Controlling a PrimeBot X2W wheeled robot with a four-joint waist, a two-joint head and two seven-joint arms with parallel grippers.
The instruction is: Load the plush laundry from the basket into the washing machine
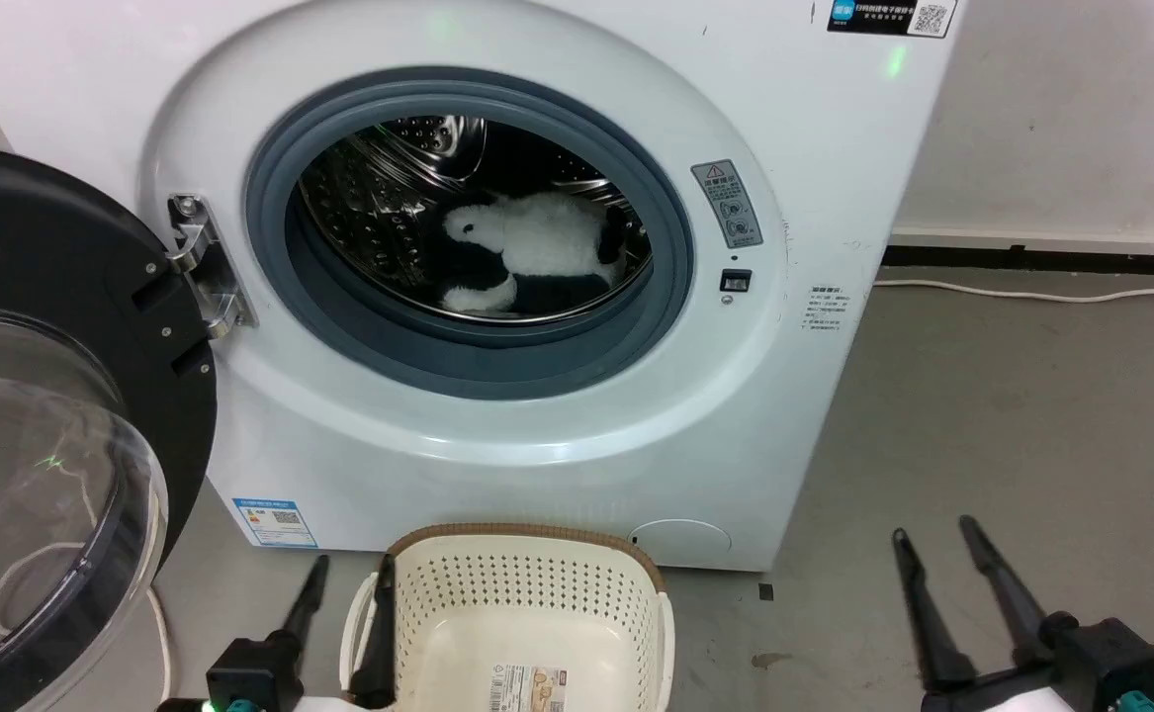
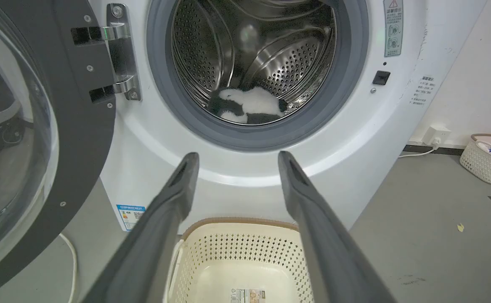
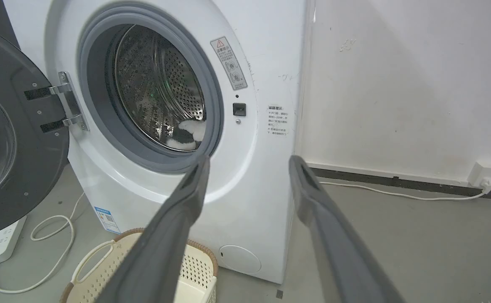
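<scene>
You have the plush laundry (image 1: pixel 537 247) inside the washing machine (image 1: pixel 497 455), lying on the bottom of the steel drum (image 1: pixel 379 198) behind the grey port ring. In the head view its long axis runs side to side across the opening, roughly level. A white rounded end with a dark patch points left and a black part sits at the right. A second white lump lies lower left, against black fur. Which end is the head is too small to tell for sure.

The door (image 1: pixel 43 297) stands swung wide on its hinge at the machine's left. The basket (image 1: pixel 527 593) sits on the floor just in front of the washer, below the port, with its cream bottom and label showing.

Your left end effector (image 1: pixel 354 563) is low at the basket's left edge with its fingers spread apart, gripping nothing; one finger is outside the basket's handle and the other is by the left wall. Your right end effector (image 1: pixel 932 529) is over the grey floor, well to the right of the basket, its fingers likewise apart and bare.

A white cable (image 1: pixel 1031 292) runs along the floor by the wall to the right.
</scene>
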